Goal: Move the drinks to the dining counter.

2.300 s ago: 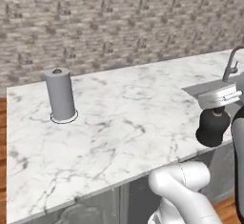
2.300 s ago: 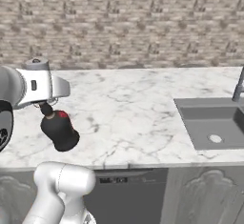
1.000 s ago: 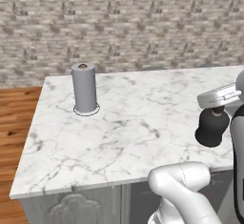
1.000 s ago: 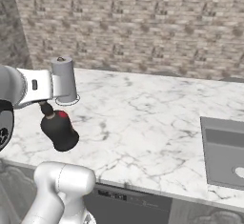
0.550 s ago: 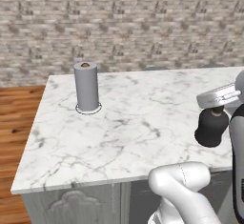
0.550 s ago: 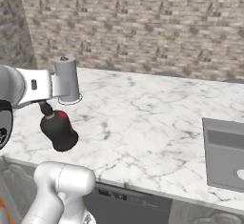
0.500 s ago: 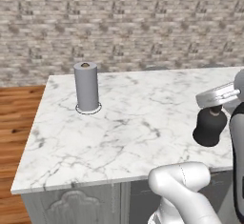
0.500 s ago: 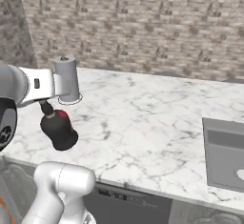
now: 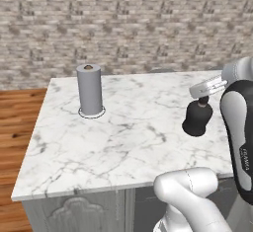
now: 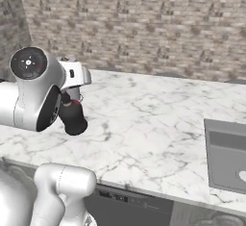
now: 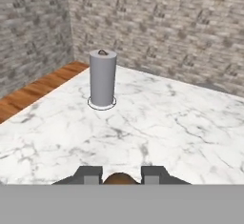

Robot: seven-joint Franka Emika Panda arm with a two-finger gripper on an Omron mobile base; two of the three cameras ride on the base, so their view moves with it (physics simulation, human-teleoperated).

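Black bell-shaped bottle clamped by the neck in the gripper, hanging upright just above the dining counter, well right of the paper-towel roll, seemingly poised for setting down there.

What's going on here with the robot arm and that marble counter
The gripper is shut on the neck of the black bottle and holds it over the dining counter. A grey paper-towel roll stands upright farther back on the counter, and the sink lies off to the right.
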